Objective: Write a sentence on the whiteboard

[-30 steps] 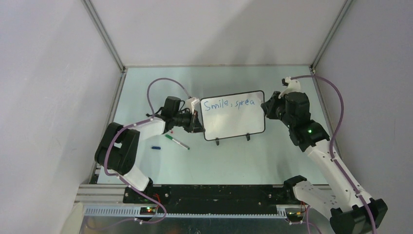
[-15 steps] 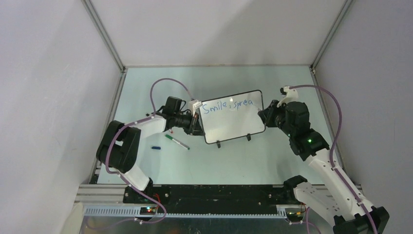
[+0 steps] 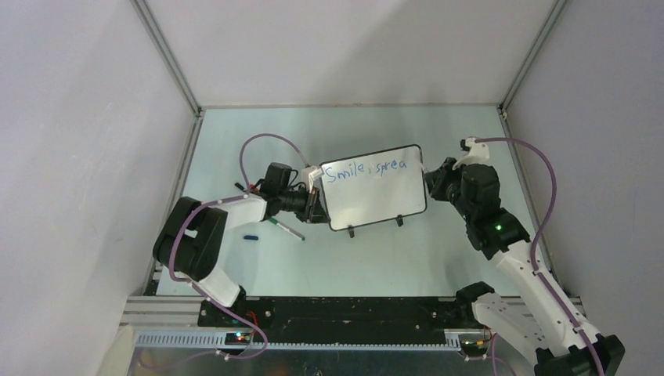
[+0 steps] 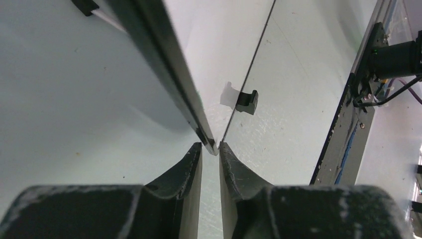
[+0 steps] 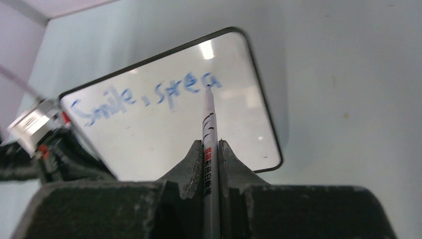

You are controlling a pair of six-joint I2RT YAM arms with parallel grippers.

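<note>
Whiteboard [image 3: 376,205] standing on two small black feet about mid-counter [image 3: 438,258], leaning back slightly, its right end turned a little toward the far side. Sentence [image 3: 366,170] in blue along the top of the board, so far reading "Smile, sprea". Left claw [image 4: 210,149] at the board's left edge, jaws narrowly apart on either side of the thin black frame, with the frame's edge seated between the fingertips; pinching or merely flanking, impossible to tell. Right claw [image 5: 211,145] just off the board's right edge, clamped on a slim white marker [image 5: 208,119] with dark printing on the barrel. Marker tip pointing at the final "a" of the blue text; contact with the glossy surface not discernible. Green-capped pen [image 3: 283,228] lying on the counter near the left claw, just left of the board's near-left corner, and a small blue cap [image 3: 250,236] beside it, further left.
</note>
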